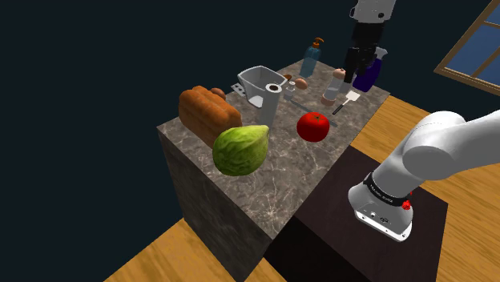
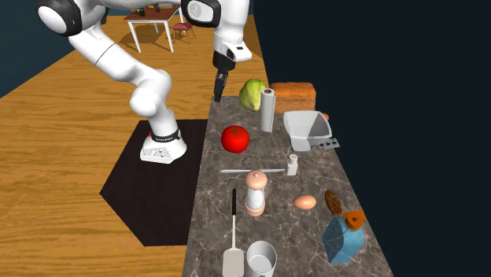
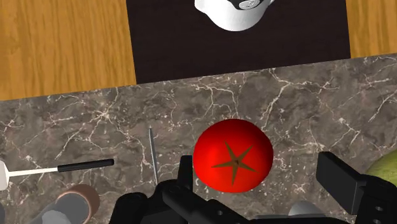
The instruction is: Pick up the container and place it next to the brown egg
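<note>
- Wrist view is showing the black gripper (image 3: 257,170) hanging above the counter with its two blocky fingers (image 3: 185,173) standing well apart, clasping nothing.
- Below the open fingers a smooth, glossy red tomato (image 3: 233,156) is lying on the grey, white-veined marble counter (image 3: 83,121); nothing is touching it.
- Nearest in the shoulder view, a green cabbage (image 1: 240,150) with ridged, shiny leaves is resting on the marble.
- Just behind it, toward that view's left, a brown ribbed bread loaf (image 1: 210,112) is lying.
- Past the loaf and just beside it the container (image 1: 258,82) is sitting mid-counter: a pale grey tub with thin, plain walls tapering down from a wide, round-cornered rim.
- It is standing upright with its mouth facing up, and a flat tab is sticking out from its side away from the arm's stand; I cannot tell which way its long axis is running.
- A white cylinder (image 1: 269,104) is standing upright against its near wall.
- Farther on, apart from the tub, the small, smooth brown egg (image 1: 302,82) is lying.
- Farthest back, a blue see-through bottle (image 1: 311,58) with an orange cap is standing.
</note>
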You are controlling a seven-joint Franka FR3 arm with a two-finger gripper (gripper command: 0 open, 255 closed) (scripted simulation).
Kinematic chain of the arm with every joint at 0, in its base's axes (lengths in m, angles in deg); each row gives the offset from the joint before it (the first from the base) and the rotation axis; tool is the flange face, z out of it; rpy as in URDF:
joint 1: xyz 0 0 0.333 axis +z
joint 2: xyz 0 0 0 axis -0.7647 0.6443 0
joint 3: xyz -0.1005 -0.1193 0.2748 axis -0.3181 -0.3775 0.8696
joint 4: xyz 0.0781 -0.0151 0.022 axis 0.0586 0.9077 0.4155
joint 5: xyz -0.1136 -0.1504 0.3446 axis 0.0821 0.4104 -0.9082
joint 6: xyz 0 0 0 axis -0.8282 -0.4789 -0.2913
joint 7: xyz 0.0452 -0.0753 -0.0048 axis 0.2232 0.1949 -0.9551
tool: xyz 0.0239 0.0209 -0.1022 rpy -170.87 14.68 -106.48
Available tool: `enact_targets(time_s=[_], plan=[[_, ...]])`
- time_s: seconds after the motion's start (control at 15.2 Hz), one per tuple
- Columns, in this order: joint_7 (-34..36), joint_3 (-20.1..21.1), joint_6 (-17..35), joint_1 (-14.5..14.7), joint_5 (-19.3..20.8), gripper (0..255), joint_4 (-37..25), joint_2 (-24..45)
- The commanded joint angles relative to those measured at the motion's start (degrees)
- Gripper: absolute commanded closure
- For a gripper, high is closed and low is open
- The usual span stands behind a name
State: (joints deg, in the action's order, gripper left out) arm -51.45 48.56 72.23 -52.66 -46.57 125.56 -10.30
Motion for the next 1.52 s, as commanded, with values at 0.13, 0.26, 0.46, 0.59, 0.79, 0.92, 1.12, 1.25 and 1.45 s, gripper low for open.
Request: enact_targets(time_s=[0.13,0.26,0.46,0.59,0.79,0.92,1.12,1.25,1.45], plan=[[-5.2,-4.5,3.7,-1.2,3.0,0,-3.3,6.7],[-7.6,-6.6,5.6,-1.6,4.0,0,-5.0,10.1],[-11.4,-9.7,8.2,-2.2,4.9,0,-8.2,15.6],[-13.9,-11.6,9.8,-2.5,5.0,0,-10.6,19.4],[-17.9,-14.4,11.9,-2.9,4.6,0,-14.7,25.5],[-20.7,-16.1,13.1,-3.3,3.8,0,-17.8,29.8],[-25.0,-18.2,14.5,-4.1,2.0,0,-23.0,36.5],[-27.9,-19.4,15.1,-5.0,0.3,0,-26.8,41.2],[-32.2,-20.5,15.4,-6.8,-2.6,0,-33.3,48.4]])
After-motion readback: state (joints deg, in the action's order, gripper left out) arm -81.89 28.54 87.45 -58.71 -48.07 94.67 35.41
